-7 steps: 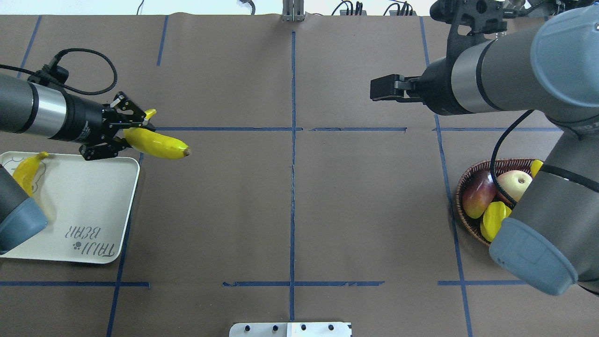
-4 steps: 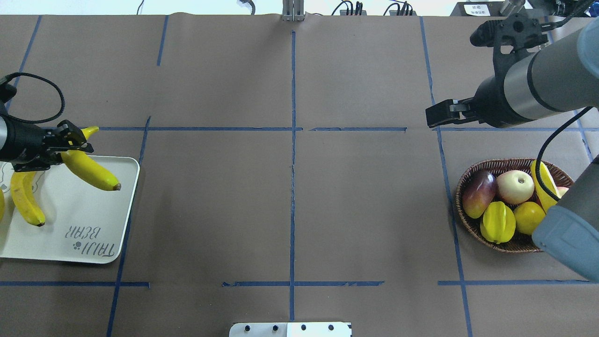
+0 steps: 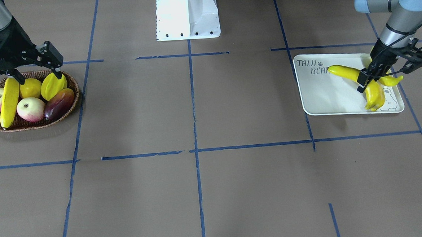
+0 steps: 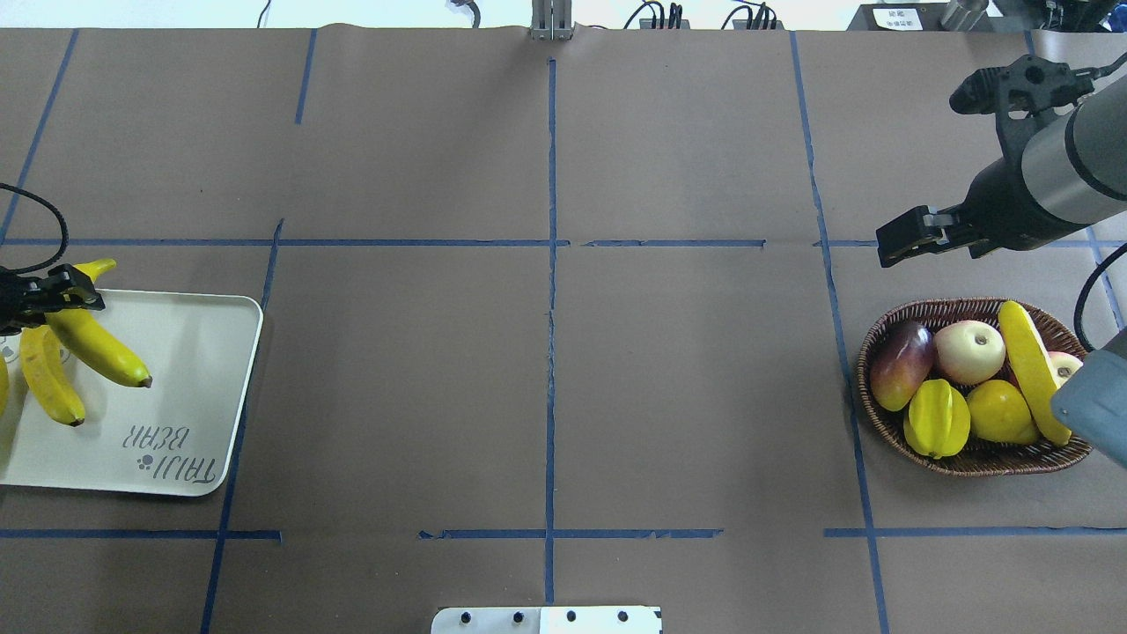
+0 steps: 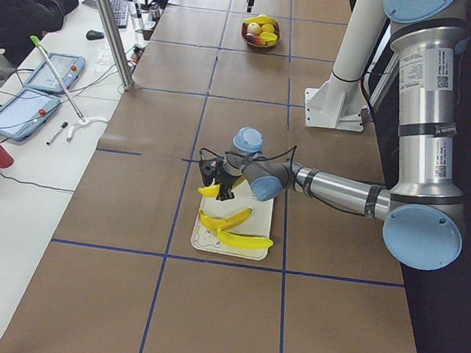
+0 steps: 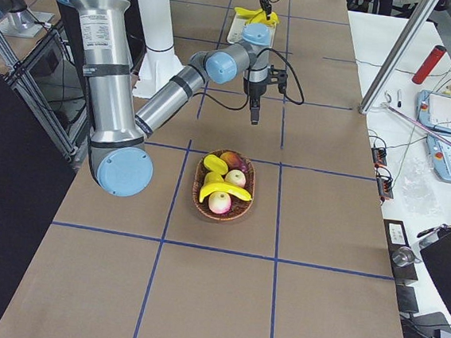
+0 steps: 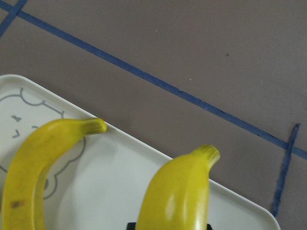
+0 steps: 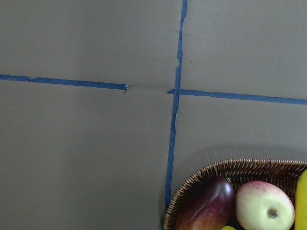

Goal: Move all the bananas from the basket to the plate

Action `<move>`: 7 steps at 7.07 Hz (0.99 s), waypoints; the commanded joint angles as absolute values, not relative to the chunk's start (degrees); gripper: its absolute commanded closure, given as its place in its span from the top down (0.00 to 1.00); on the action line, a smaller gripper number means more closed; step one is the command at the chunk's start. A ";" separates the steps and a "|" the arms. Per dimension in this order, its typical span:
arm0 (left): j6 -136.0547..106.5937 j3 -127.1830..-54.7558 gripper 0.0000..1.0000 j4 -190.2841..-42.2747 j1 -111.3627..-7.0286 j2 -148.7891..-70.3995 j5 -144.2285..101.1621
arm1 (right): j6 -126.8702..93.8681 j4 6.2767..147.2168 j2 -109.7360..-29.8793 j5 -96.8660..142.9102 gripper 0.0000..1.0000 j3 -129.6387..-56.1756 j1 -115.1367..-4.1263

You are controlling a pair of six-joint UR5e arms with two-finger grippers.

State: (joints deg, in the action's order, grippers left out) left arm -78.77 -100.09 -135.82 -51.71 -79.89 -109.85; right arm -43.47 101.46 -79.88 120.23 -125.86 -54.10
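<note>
The left gripper (image 3: 364, 79) is clamped on the held banana (image 4: 101, 350) near its stem end, over the plate (image 4: 202, 352) at the worktop's (image 4: 396, 396) left end. The banana's body runs from the fingers toward the plate's middle. Its stem sticks out the other way, toward the plate's far rim. Whether it touches the plate or hangs just above it, I cannot tell. Just beside it on the plate lies the second banana (image 4: 48, 387). The third banana (image 5: 245, 241) lies past that one, nearest the worktop's left edge.

The right gripper (image 4: 885, 249) hangs raised near the basket (image 4: 968, 462) at the worktop's right end, by the basket end that faces the worktop's middle. It is well apart from the last banana (image 4: 1026, 365), which lies across the basket among other fruit. Its fingers are wide apart.

The overhead view cuts the third banana to a sliver and crops most of the left gripper. The left-side view shows that banana whole but hides the held banana's body behind the wrist. The left wrist view shows only the held banana's stem end and the second banana's stem end, with dark slivers of the fingers at the bottom edge. The right wrist view catches one end of the basket, with a mango (image 8: 206, 203), an apple (image 8: 264, 206) and a yellow strip of the last banana. It shows none of its own fingers.
</note>
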 commanded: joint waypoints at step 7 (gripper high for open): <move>-78.49 -96.66 1.00 -143.26 -47.37 -79.72 -108.02 | -43.15 101.43 -82.52 123.05 1.00 -124.02 -56.07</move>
